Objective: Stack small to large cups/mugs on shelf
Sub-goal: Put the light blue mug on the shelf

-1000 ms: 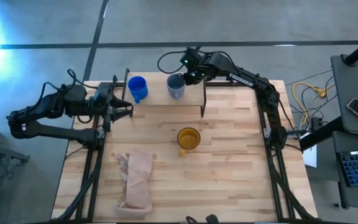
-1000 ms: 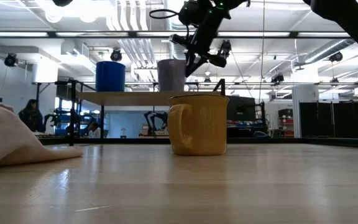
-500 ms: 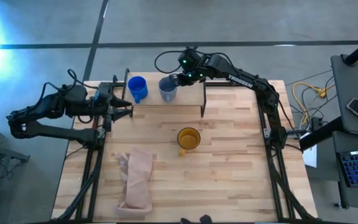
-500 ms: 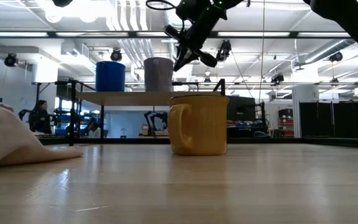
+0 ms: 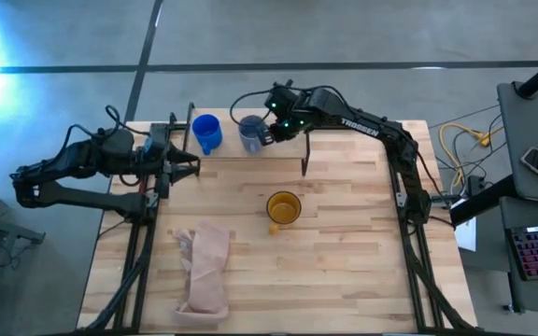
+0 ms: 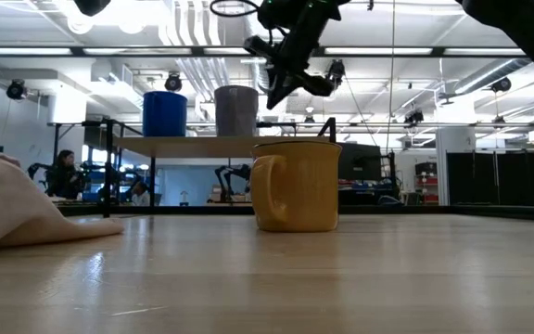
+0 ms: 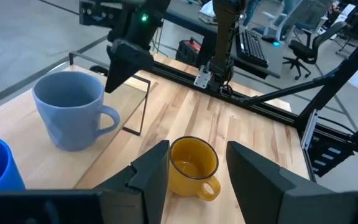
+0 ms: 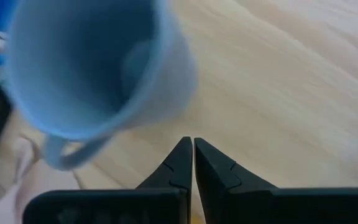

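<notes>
The shelf (image 5: 288, 140) stands at the table's far edge. The bright blue mug (image 5: 205, 133) and the grey-blue mug (image 5: 250, 133) stand upright on it, side by side. The yellow-orange mug (image 5: 283, 207) stands on the tabletop at the middle. My right gripper (image 5: 271, 129) is shut and hovers just right of the grey-blue mug (image 8: 98, 68), a little apart from it. My left gripper (image 5: 192, 164) is open and empty at the table's left edge, beside the shelf's left end.
A tan cloth bag (image 5: 204, 266) lies on the table's near left part. The shelf's black legs (image 5: 304, 159) stand between the shelf board and the yellow-orange mug. The shelf's right part is bare.
My right gripper, fingers shut, has gone toward the table's left and pushed the grey-blue mug along the shelf toward the bright blue mug. The mug has slid upright and now stands still. The gripper has then drawn slightly back from it.
</notes>
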Tool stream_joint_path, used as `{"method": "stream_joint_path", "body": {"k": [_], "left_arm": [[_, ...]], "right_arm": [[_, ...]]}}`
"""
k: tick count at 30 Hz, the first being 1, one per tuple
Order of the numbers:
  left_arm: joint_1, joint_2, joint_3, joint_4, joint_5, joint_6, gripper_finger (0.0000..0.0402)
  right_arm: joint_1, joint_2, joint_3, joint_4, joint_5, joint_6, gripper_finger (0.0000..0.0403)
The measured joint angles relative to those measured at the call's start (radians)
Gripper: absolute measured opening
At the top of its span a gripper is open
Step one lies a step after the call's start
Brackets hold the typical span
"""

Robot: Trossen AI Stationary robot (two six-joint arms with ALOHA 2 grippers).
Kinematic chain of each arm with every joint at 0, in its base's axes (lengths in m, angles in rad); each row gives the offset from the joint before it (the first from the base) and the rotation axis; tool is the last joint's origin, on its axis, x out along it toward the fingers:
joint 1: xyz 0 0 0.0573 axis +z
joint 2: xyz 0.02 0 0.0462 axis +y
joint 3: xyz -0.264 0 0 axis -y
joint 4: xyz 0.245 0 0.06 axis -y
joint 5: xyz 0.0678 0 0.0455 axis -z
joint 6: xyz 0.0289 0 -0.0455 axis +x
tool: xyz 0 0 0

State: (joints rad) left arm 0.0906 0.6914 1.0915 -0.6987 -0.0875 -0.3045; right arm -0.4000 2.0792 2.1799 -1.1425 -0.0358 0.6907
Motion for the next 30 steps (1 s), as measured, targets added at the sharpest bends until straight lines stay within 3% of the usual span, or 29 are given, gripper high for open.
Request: {"method": "stream_joint_path", "body": {"k": [30], "left_arm": [[0.000,0.021,-0.003,0.002,0.000,-0.003,0.0146]], "right_arm": [[0.007,0.003,-0.046,0.173,-0.125,0.000,0.0011]]}}
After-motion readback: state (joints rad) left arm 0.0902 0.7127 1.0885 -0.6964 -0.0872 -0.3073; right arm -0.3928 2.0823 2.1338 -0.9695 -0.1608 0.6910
